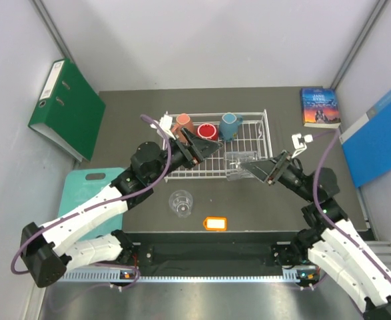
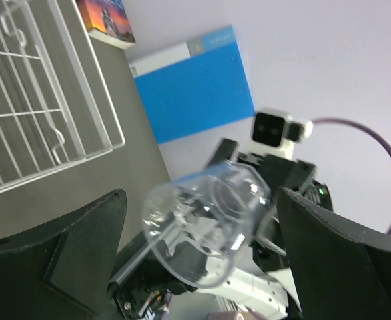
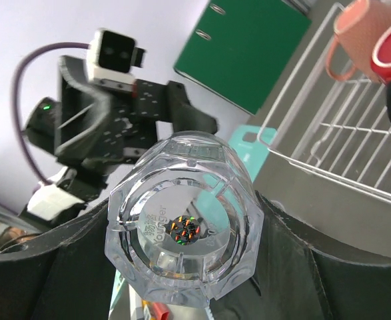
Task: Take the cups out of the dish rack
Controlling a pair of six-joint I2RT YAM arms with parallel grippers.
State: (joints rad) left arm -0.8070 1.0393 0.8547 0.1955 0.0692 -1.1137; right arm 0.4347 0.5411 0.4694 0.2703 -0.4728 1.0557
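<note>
Your right tool (image 1: 252, 167) grips the clear glass tumbler (image 3: 185, 227) above the dish rack's (image 1: 266, 132) front edge. Pass it to your left tool and stand it on the bench (image 1: 262, 208). Your left tool (image 1: 200, 146) is wide open, empty.

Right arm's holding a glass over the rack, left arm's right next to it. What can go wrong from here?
1. The clear tumbler is held sideways in the right gripper. Smooth glass may slip and drop onto the dish rack.
2. The open left gripper faces it at close range, so the arms might collide.
</note>
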